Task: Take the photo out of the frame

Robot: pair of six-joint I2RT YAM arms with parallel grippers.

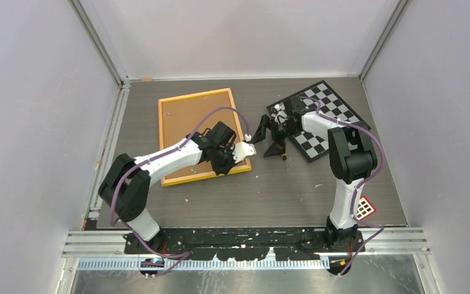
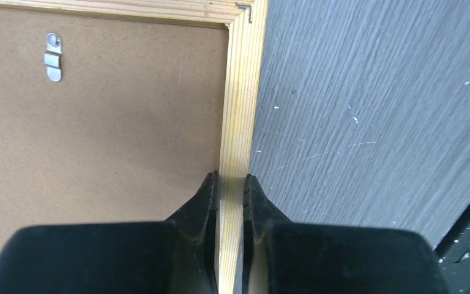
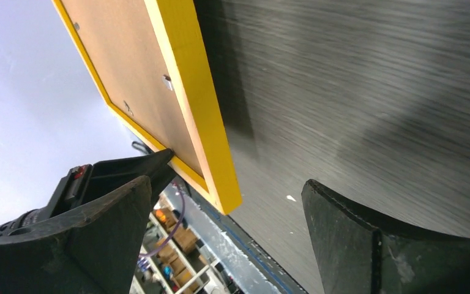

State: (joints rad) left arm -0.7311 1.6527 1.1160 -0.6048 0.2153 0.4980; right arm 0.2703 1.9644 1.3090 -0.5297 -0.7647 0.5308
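Observation:
The yellow-orange frame (image 1: 186,131) is back up, its near right corner lifted off the dark table, its brown backing board (image 2: 98,135) facing me with a small metal clip (image 2: 53,56). The photo is hidden under the backing. My left gripper (image 1: 231,160) is shut on the frame's pale wooden border (image 2: 238,110) close to a corner, one finger on the backing side and one on the table side (image 2: 229,177). My right gripper (image 1: 268,141) is open and empty just right of the frame; in the right wrist view the frame's yellow corner (image 3: 220,184) sits between its spread fingers (image 3: 343,226).
A black-and-white checkerboard (image 1: 333,107) lies at the back right under the right arm. A small red-and-white card (image 1: 365,208) lies by the right arm's base. Grey walls close in the table on three sides.

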